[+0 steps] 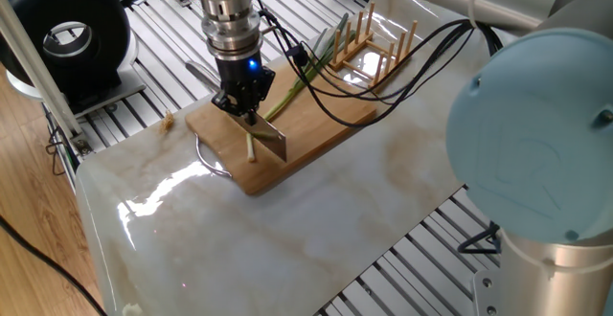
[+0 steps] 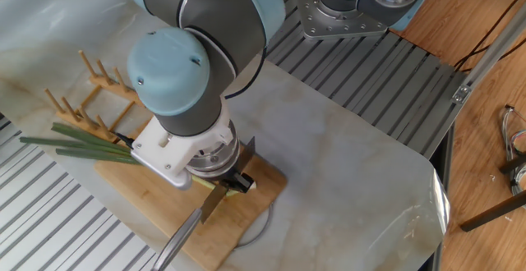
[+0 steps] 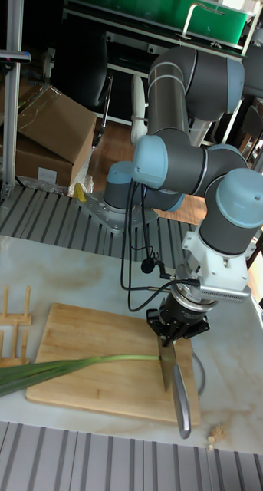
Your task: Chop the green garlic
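The green garlic (image 3: 77, 365) lies along the cutting board (image 3: 85, 330), its pale tip reaching just under the jaws; the gripper (image 3: 175, 335) is clamped on a knife (image 3: 171, 380) standing edge-down across that tip

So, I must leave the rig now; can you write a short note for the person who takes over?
Gripper: shut on the steel knife, blade down across the pale end of the long green garlic stalk.
The stalk lies on the wooden cutting board; its dark leaves hang past the board edge by the wooden peg rack.
Done: at most a first cut at the pale tip; I cannot tell if it is through.
Left: chop nearly the whole stalk.
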